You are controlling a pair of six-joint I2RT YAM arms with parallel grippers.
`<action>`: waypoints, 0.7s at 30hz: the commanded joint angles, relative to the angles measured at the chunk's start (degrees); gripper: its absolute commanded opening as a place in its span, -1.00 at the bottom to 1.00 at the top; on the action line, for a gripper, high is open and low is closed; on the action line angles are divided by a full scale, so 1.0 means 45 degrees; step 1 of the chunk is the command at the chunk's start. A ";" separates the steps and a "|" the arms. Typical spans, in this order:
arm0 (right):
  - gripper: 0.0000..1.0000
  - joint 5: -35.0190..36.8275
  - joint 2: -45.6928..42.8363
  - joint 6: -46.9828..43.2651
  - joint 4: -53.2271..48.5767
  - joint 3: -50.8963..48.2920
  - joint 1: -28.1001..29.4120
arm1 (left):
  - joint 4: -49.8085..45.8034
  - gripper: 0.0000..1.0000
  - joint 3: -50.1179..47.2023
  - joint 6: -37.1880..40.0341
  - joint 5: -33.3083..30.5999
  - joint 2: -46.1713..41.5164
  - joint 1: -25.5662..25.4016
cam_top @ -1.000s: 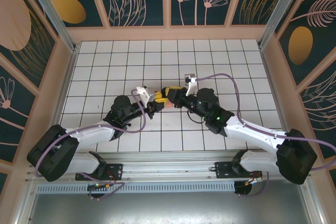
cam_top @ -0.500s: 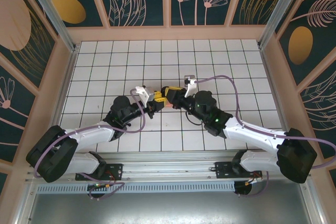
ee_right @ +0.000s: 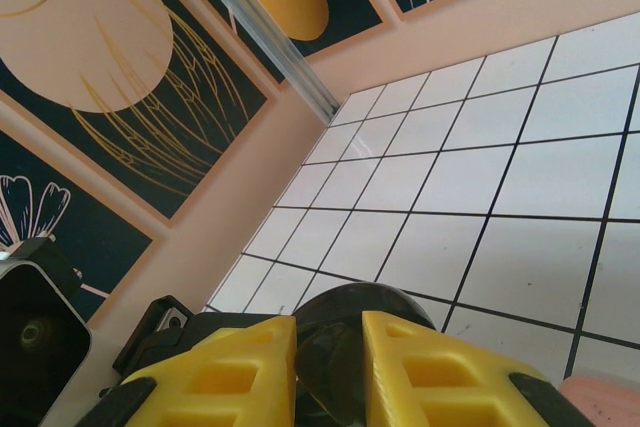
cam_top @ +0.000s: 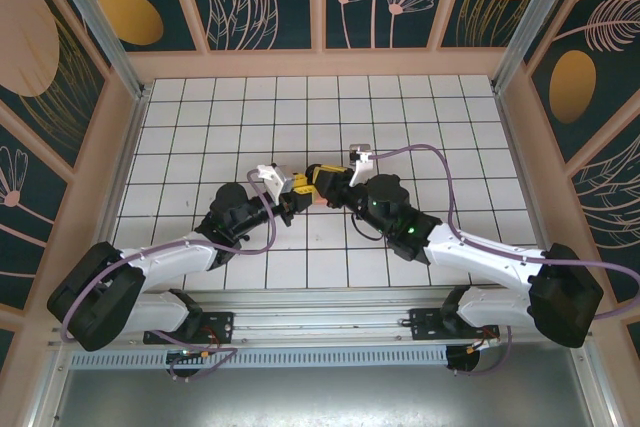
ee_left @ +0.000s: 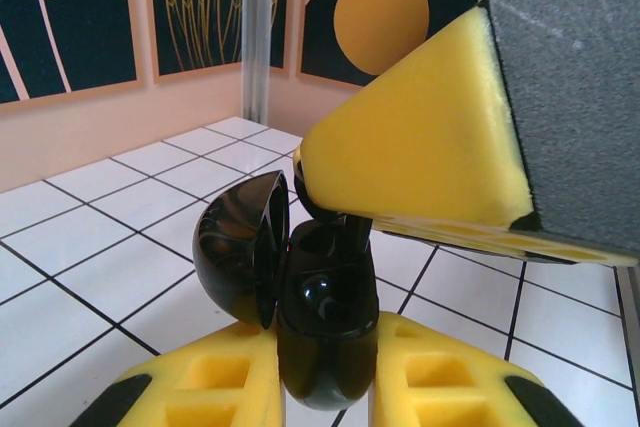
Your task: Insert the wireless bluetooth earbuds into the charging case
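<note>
The black charging case (ee_left: 325,297) stands upright with its lid (ee_left: 240,247) swung open to the left. My left gripper (ee_left: 327,335) is shut on the case's lower body. A yellow finger (ee_left: 410,137) of my right gripper comes in from the upper right, right over the case's open mouth. A small black earbud (ee_left: 322,209) sits under its tip, at the mouth of the case. In the right wrist view my right gripper (ee_right: 330,332) is shut on this dark piece, with the round lid (ee_right: 395,299) just behind. From above, both grippers (cam_top: 298,197) (cam_top: 318,183) meet at mid-table.
A salmon-pink thing (ee_right: 600,402) lies on the white tiles at the right wrist view's lower right corner; it also peeks out beside the grippers (cam_top: 322,201). Wooden walls with dark panels ring the tiled floor (cam_top: 400,117).
My right gripper has stayed in place at the case. The left arm holds the case still.
</note>
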 commanded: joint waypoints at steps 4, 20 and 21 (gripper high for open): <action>-0.55 0.0059 0.0152 -0.0123 -0.0570 0.0135 0.0258 | 0.0690 -0.61 0.0102 0.0053 -0.0806 -0.0448 0.0058; -0.45 0.0668 0.0142 0.0213 -0.0773 0.0242 0.0305 | 0.0676 -0.60 0.0078 0.0093 -0.0847 -0.0526 0.0064; -0.45 0.0618 0.0151 0.0167 -0.0732 0.0257 0.0305 | 0.0680 -0.61 0.0080 0.0096 -0.0804 -0.0507 0.0063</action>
